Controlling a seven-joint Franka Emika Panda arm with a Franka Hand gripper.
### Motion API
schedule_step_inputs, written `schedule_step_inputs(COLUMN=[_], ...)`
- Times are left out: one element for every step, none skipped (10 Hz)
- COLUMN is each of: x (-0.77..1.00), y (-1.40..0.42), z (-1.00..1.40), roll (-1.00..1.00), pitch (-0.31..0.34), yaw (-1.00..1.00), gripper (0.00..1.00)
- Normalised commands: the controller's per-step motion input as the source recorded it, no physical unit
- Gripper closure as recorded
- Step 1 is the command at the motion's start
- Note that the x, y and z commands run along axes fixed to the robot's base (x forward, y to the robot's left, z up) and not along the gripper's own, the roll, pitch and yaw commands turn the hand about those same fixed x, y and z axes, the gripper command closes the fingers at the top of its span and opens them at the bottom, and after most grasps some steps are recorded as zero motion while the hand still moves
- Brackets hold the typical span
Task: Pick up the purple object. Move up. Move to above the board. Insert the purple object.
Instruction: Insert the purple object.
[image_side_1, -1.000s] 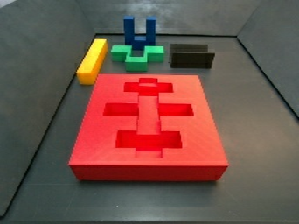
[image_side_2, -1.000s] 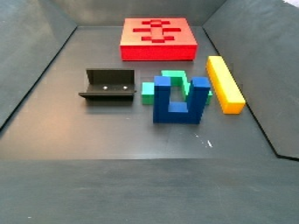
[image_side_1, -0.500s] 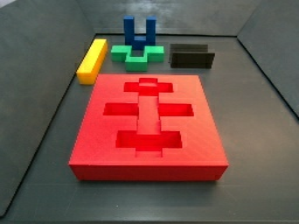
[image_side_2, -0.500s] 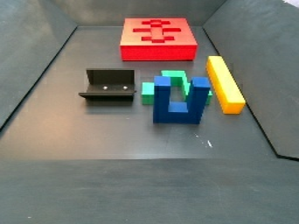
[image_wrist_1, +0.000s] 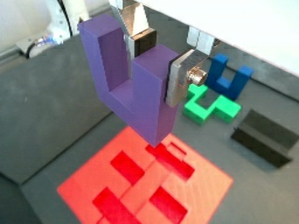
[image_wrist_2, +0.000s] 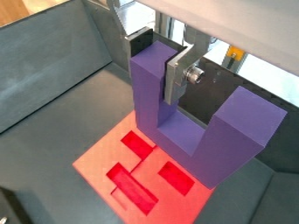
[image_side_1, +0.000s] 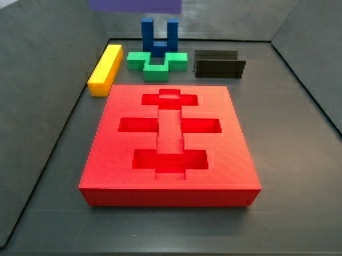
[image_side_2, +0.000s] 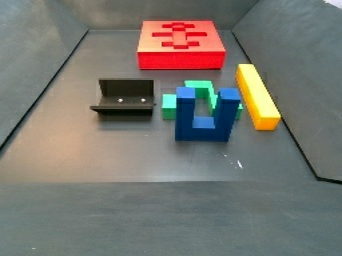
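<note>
My gripper (image_wrist_1: 158, 61) is shut on one arm of the purple object (image_wrist_1: 111, 70), a U-shaped block held with its arms up and base down. Both wrist views show it hanging above the board (image_wrist_1: 211, 188), a red slab with cross and bar recesses; the gripper (image_wrist_2: 159, 63), block (image_wrist_2: 239, 131) and board (image_wrist_2: 100, 157) are seen there too. In a side view only the block's base (image_side_1: 134, 5) shows at the top edge, above the far end of the board (image_side_1: 107, 150). The board (image_side_2: 147, 55) lies bare in a side view, with gripper and block out of frame.
Beyond the board stand a dark blue U-shaped block (image_side_1: 159, 38), a green block (image_side_1: 156, 64), a yellow bar (image_side_1: 104, 68) and the fixture (image_side_1: 221, 64). They also show in a side view: blue (image_side_2: 207, 112), green (image_side_2: 187, 98), yellow (image_side_2: 257, 95), fixture (image_side_2: 123, 98).
The purple object's base has come into a side view at the top edge, where nothing showed before. The other pieces have not moved.
</note>
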Motion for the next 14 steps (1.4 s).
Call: schedule_step_inputs(x=[0.67, 0.70, 0.63, 0.57, 0.49, 0.55, 0.57, 0.51, 0.41, 0.37, 0.36, 0.39, 0.48, 0.43], y=[-0.42, -0.48, -0.49, -0.48, -0.59, -0.55, -0.42, -0.29, -0.23, -0.23, -0.23, -0.25, -0.31, -0.27], z=[-0.23, -0.27, -0.39, -0.54, -0.59, -0.63, -0.59, -0.59, -0.63, -0.60, -0.60, -0.47, -0.42, -0.41], roll=[-0.01, 0.00, 0.00, 0.11, 0.23, 0.27, 0.21, 0.08, 0.01, 0.04, 0.07, 0.18, 0.28, 0.33], pitch=[-0.067, -0.059, -0.067, -0.039, -0.010, -0.004, -0.014, -0.039, -0.036, -0.010, -0.006, 0.000, 0.000, 0.000], yaw=[0.01, 0.00, 0.00, 0.05, 0.08, 0.10, 0.13, 0.16, 0.25, 0.24, 0.23, 0.17, 0.07, 0.03], gripper=[1.00, 1.00, 1.00, 1.00, 1.00, 1.00, 1.00, 1.00, 1.00, 1.00, 1.00, 1.00, 1.00, 1.00])
